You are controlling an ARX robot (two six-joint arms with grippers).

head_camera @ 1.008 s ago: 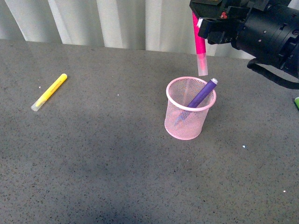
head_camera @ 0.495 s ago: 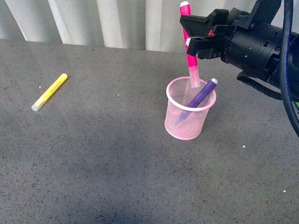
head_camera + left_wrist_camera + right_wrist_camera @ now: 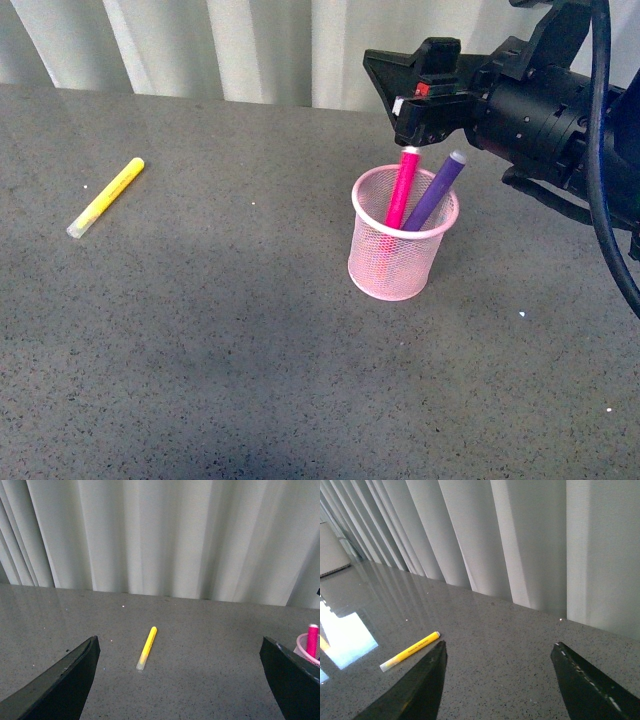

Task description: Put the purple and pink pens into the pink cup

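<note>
Inside pink cup [image 3: 402, 243], both pens [image 3: 418, 196], frontally

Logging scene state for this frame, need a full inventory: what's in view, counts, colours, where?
pink cup: 1, pale pink wire mesh, upright on the table right of centre.
pink pen: 1, magenta, standing in the pink cup, top sticking out above the rim.
purple pen: 1, dark purple, in the pink cup, leaning right against the rim.
yellow marker: 1, yellow with a clear cap, lying flat on the table far left.
table: 1, grey speckled.
curtain: white, pleated, behind the table.
right gripper: 1, black, just above the pink pen, fingers apart, holding nothing.
left gripper: 1, black fingers spread wide, empty, seen only in the left wrist view.
</note>
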